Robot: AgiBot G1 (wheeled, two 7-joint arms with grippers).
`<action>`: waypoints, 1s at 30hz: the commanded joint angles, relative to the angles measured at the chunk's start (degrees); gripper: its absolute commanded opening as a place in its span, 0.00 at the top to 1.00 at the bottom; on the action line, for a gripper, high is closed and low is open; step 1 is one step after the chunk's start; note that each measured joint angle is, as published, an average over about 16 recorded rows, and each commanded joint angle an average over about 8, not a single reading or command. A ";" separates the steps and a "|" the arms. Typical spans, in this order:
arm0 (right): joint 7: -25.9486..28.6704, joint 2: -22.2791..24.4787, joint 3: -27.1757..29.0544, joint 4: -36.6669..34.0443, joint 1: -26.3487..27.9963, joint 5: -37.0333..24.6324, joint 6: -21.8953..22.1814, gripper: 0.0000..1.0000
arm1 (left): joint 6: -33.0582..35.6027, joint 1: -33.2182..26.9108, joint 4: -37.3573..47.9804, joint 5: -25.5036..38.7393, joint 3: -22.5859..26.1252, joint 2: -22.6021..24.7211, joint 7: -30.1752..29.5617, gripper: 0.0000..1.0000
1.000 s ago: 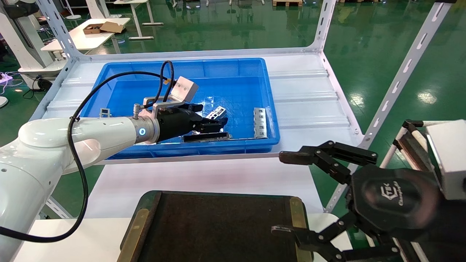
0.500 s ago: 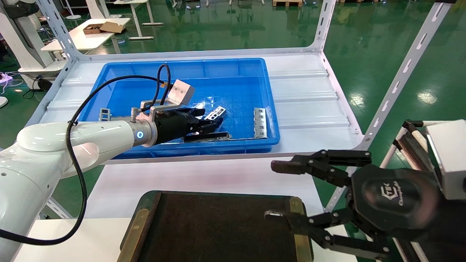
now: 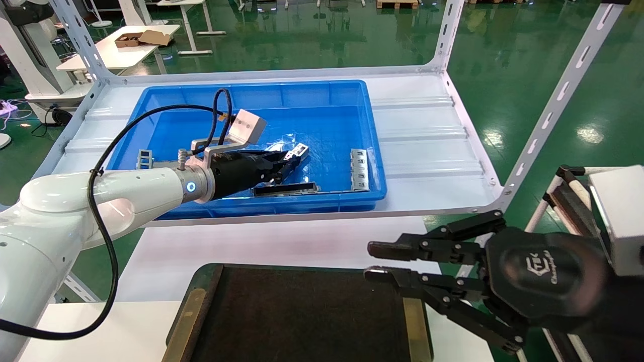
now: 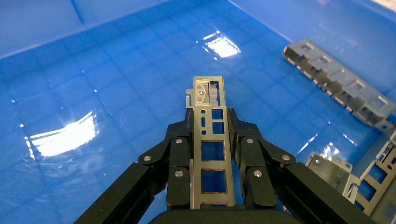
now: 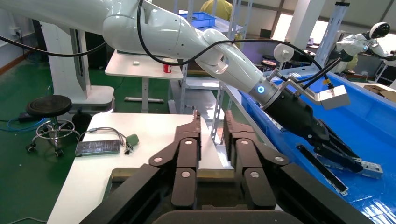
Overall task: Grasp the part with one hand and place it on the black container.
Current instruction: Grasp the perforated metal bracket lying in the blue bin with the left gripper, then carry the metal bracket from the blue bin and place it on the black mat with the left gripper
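Shelf [image 3: 432,146]: white metal rack deck with slotted uprights; it carries the blue bin.
Blue bin [image 3: 261,93]: deep plastic tray on the shelf, its glossy floor marked in a grid [image 4: 93,93]; it holds several loose metal pieces.
Black container [image 3: 297,317]: wide flat tray with a matte dark surface and brass-coloured side edges, on the white table at the near edge of the head view, well apart from the bin.
Left gripper [image 3: 289,160]: reaches into the bin on the white left arm, blue wrist light showing; its black fingers [image 4: 180,163] are clamped on the part from both sides.
Right gripper [image 3: 377,261]: hangs over the right rear corner of the black container; its two fingers are drawn close together with only a narrow gap, and nothing is between them [image 5: 211,126].
Part [image 4: 211,154]: short silvery ladder-like strip with rectangular cut-outs, pinched lengthwise between the left gripper's fingers, its free end sticking out past the fingertips above the bin floor [image 3: 298,150].
Dark channel bar [image 3: 285,189]: long piece lying along the bin's near wall, just beside the left gripper.
Grey bracket plate [image 3: 358,162]: notched plate lying on the bin floor towards the right wall [image 4: 338,81].
Small bracket [image 3: 143,158]: lies at the bin's left side, behind the left arm.
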 commanded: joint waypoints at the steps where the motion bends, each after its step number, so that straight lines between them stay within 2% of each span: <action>1: 0.00 0.00 0.00 0.00 0.00 0.00 0.00 1.00 | -0.15 0.04 0.03 -0.47 -0.20 -0.07 0.38 1.00; 8: 0.00 0.00 0.00 0.00 0.00 0.00 0.00 1.00 | 5.57 -0.93 -1.78 -4.23 -2.56 -1.91 4.10 1.00; 14: 0.00 0.00 0.00 0.00 0.00 0.00 0.00 1.00 | 17.34 -0.95 -4.37 -8.63 -5.22 -5.13 7.95 1.00; 19: 0.00 0.00 0.00 0.00 0.00 0.00 0.00 1.00 | 26.90 -0.06 -6.34 -11.27 -6.53 -7.60 8.25 1.00; 25: 0.00 0.00 -0.01 0.00 0.00 0.00 0.00 1.00 | 36.42 4.00 -11.30 -13.96 -7.48 -10.33 6.18 1.00; 30: 0.00 0.00 -0.01 0.00 0.00 0.01 0.00 1.00 | 41.31 10.72 -18.45 -15.51 -7.46 -12.15 3.23 1.00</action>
